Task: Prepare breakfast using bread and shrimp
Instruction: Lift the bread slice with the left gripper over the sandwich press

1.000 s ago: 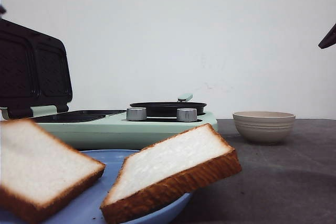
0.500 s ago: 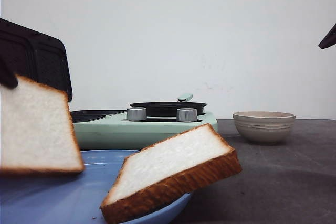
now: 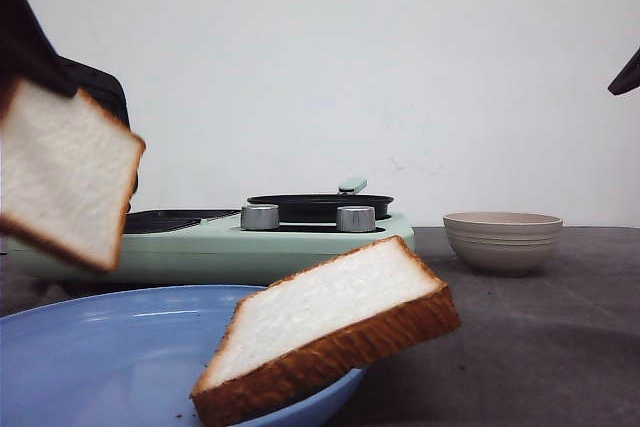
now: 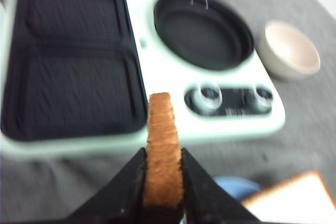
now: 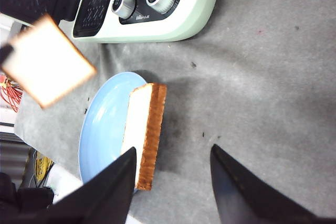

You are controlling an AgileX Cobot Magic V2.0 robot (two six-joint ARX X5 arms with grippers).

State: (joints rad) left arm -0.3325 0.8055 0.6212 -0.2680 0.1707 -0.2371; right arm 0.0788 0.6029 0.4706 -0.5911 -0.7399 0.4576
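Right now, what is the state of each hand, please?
Left hand: closed on a bread slice, lifted.
Right hand: open, holding nothing.

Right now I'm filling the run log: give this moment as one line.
left gripper: shut on bread slice, lifted | right gripper: open, idle | second slice: on blue plate | grill plates: bare

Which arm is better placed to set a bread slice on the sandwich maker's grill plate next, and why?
Left. The left gripper is shut on a bread slice held in the air beside the dark grill plate. The right gripper is open and empty, above the table near the blue plate.
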